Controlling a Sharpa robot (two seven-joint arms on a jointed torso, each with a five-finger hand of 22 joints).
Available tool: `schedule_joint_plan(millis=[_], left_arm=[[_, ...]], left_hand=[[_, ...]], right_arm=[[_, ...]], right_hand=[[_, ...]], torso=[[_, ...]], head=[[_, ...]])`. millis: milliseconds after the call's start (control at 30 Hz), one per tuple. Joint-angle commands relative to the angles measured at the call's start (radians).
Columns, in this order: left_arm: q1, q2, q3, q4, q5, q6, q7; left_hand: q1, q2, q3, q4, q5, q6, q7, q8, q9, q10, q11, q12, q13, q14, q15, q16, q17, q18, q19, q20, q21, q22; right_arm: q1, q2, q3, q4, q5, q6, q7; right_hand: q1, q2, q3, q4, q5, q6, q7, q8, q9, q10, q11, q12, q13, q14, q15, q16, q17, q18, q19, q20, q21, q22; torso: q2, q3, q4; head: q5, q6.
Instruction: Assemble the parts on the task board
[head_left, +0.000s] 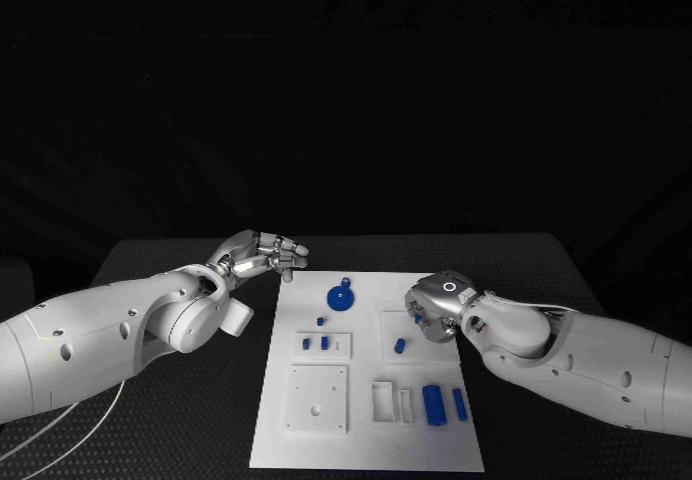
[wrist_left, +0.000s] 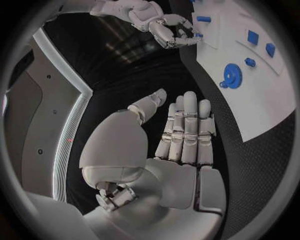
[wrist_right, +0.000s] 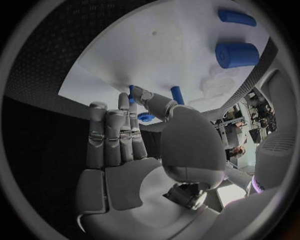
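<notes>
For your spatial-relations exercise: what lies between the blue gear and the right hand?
In the head view, only bare white board lies between the gear and the right hand; no part sits in that stretch.

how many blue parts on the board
8: gear and small part beside it at far end, small piece just nearer, two left of centre, one by the right hand, two near right; hand may hide more.
</notes>
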Motion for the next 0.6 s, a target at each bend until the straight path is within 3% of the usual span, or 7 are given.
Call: schedule_joint_plan(millis=[33, 233, 500, 600], left_arm=[[0.002, 0.0, 0.001, -0.002, 0.007, 0.01, 0.006], [0.002, -0.001, 0.001, -0.004, 0.007, 0.009, 0.006], [0.002, -0.001, 0.001, -0.012, 0.01, 0.006, 0.006], [0.002, 0.006, 0.001, -0.024, 0.016, -0.003, 0.007]], left_hand=[[-0.008, 0.004, -0.003, 0.0, 0.001, -0.007, 0.0, 0.005, 0.001, -0.006, 0.0, 0.005, -0.001, 0.006, -0.001, -0.006, 0.001, 0.015, 0.003, -0.01, -0.006, -0.001], [-0.008, 0.004, -0.003, -0.001, 0.002, -0.008, 0.0, 0.005, 0.001, -0.007, 0.0, 0.005, -0.002, 0.006, -0.001, -0.007, 0.001, 0.015, 0.003, -0.01, -0.007, -0.001], [-0.009, 0.004, -0.003, -0.001, 0.003, -0.009, 0.001, 0.005, 0.001, -0.008, 0.001, 0.006, -0.002, 0.006, 0.0, -0.009, 0.002, 0.015, 0.004, -0.01, -0.007, -0.001], [-0.009, 0.004, -0.003, -0.001, 0.003, -0.009, 0.001, 0.005, 0.001, -0.008, 0.001, 0.006, -0.002, 0.006, 0.0, -0.009, 0.002, 0.015, 0.004, -0.01, -0.008, -0.001]], right_arm=[[0.006, -0.009, 0.006, 0.013, 0.001, 0.014, 0.001], [0.018, -0.029, 0.013, 0.038, 0.015, 0.025, 0.003], [0.023, -0.051, 0.04, 0.097, 0.056, 0.028, 0.002], [0.023, -0.041, 0.041, 0.121, 0.061, 0.016, 0.005]], right_hand=[[-0.004, 0.003, 0.006, -0.002, 0.0, 0.007, 0.001, 0.002, 0.0, 0.002, 0.001, 0.003, 0.018, 0.008, -0.002, 0.002, 0.002, 0.045, 0.009, -0.001, 0.006, 0.017], [-0.005, 0.002, 0.007, -0.002, 0.0, 0.008, 0.001, 0.002, 0.0, 0.003, 0.001, 0.002, 0.018, 0.008, -0.002, 0.002, 0.002, 0.045, 0.009, -0.002, 0.006, 0.017], [-0.006, 0.002, 0.008, -0.003, 0.001, 0.009, 0.001, 0.001, 0.0, 0.004, 0.001, 0.002, 0.018, 0.009, -0.002, 0.002, 0.002, 0.045, 0.009, -0.002, 0.006, 0.017], [-0.006, 0.002, 0.008, -0.003, 0.001, 0.009, 0.001, 0.001, -0.001, 0.004, 0.001, 0.001, 0.018, 0.009, -0.002, 0.001, 0.002, 0.045, 0.01, -0.002, 0.006, 0.017]], torso=[[0.0, -0.0002, -0.0001], [0.0, -0.0006, -0.0001], [-0.001, -0.0013, -0.001], [-0.003, -0.0025, -0.0029]], head=[[0.001, 0.0], [0.002, 0.0], [0.008, -0.002], [0.02, 0.001]])
